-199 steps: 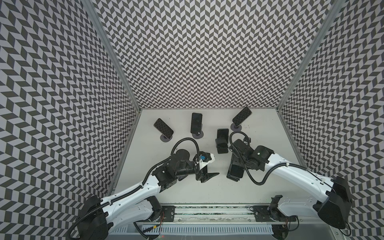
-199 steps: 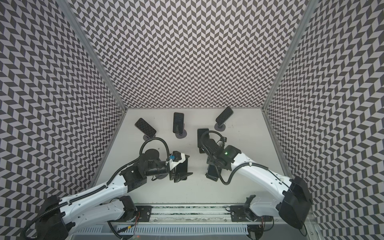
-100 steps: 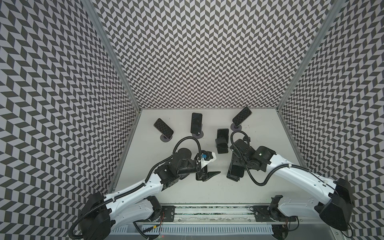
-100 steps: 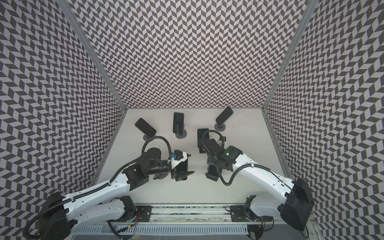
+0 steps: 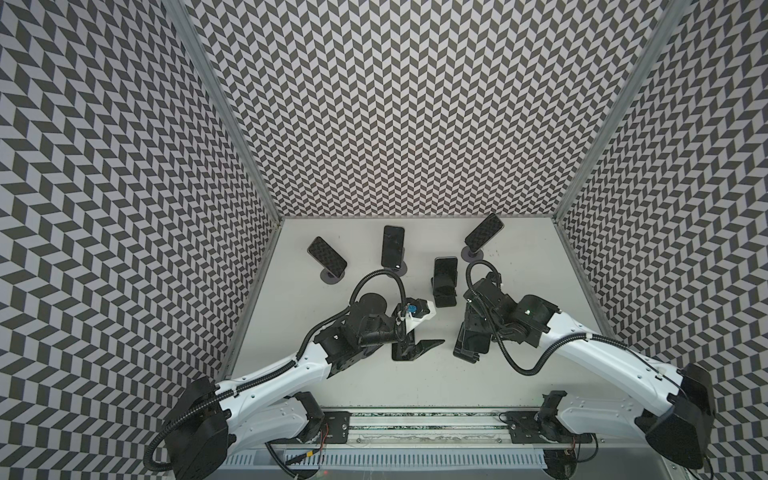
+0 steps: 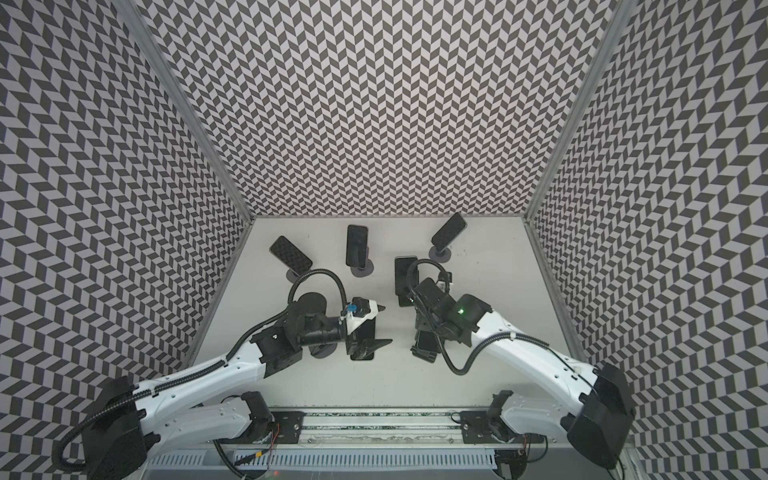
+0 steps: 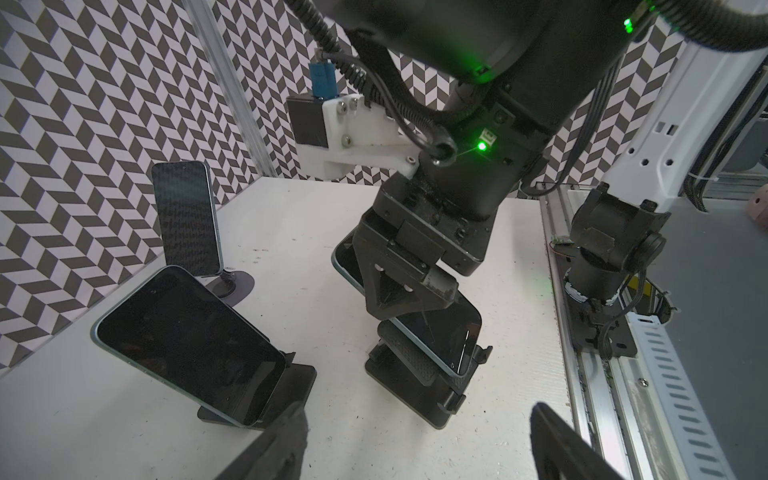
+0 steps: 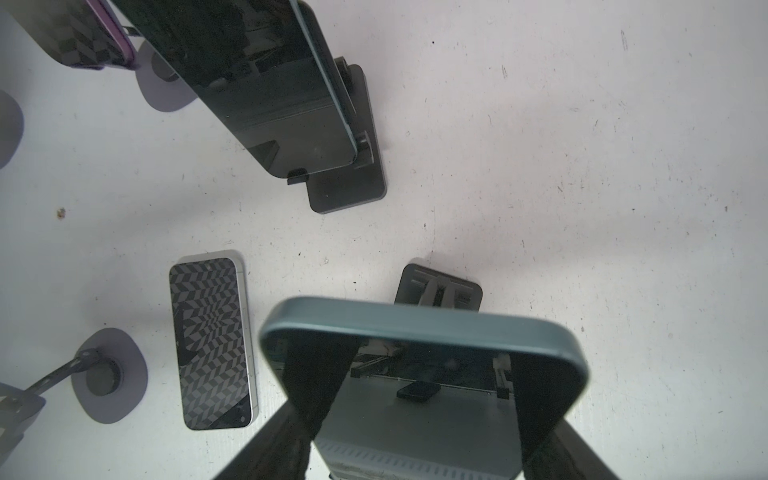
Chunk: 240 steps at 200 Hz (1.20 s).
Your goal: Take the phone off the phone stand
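Gripping: right gripper (image 8: 426, 357) clenched across the teal phone (image 8: 415, 328), one finger on each long edge. Phone tilted, its lower end below the jaws at the lip of the black phone stand (image 7: 415, 390); seated or lifted, cannot tell. Left gripper (image 7: 417, 411) released, empty, jaws spread, pointing toward the stand. A second phone (image 8: 212, 340) lies flat beneath them.

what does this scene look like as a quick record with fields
right gripper: shut on phone
phone: tilted, lower end appears seated in the black stand
left gripper: open, holding nothing
flat phone: lying face up on the table, off any stand
neighbouring phone: propped on its own folding stand
task status: phone gripped, not yet clear of the stand
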{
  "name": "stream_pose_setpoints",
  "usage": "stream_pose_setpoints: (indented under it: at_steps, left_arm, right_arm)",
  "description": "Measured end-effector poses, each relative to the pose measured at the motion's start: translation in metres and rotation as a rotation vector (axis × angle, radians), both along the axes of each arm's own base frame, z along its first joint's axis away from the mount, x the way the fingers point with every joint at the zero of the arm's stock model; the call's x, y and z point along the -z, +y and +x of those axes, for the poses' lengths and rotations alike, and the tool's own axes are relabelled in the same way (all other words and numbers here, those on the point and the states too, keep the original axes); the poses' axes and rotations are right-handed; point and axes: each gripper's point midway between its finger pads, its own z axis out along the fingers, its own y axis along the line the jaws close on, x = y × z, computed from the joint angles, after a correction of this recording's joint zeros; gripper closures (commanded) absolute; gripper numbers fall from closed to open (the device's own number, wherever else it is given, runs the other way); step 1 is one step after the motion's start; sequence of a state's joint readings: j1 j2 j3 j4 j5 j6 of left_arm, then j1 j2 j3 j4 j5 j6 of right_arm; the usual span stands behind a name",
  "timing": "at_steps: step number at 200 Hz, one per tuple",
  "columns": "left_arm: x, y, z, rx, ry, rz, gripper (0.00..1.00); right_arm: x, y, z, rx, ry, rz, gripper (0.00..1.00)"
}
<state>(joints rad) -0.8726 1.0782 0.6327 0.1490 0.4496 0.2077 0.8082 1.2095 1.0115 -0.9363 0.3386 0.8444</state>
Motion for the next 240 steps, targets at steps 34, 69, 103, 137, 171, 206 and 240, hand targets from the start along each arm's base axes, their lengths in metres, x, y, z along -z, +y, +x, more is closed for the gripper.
stream_pose_setpoints:
  at_steps: [34, 69, 103, 137, 171, 206, 240]
  left_arm:
    - [-0.001, -0.001, -0.001, 0.005, -0.002, -0.003, 0.16]
    - [-0.001, -0.002, -0.003, 0.008, 0.004, -0.006, 0.16]
    - [-0.002, -0.002, -0.003, 0.007, 0.012, -0.011, 0.16]
    - [-0.003, -0.004, -0.005, 0.01, 0.011, -0.016, 0.16]
    - [-0.007, -0.003, -0.006, 0.008, 0.004, -0.024, 0.16]
    - [-0.014, -0.001, -0.008, 0.007, -0.008, -0.041, 0.16]
    - [-0.021, 0.001, -0.009, -0.001, -0.023, -0.056, 0.16]
  right_arm:
    - [-0.003, 0.0, -0.003, -0.016, -0.006, 0.017, 0.84]
    - [-0.002, 0.0, -0.007, -0.031, 0.002, 0.032, 0.85]
    - [-0.003, 0.003, -0.011, -0.056, 0.006, 0.05, 0.88]
    - [-0.006, 0.004, -0.011, -0.065, -0.001, 0.064, 0.91]
    - [-0.008, 0.005, -0.012, -0.072, -0.003, 0.072, 0.96]
    - [-0.011, 0.005, -0.013, -0.079, -0.014, 0.078, 1.0]
    - [-0.015, 0.005, -0.012, -0.086, -0.028, 0.087, 1.0]
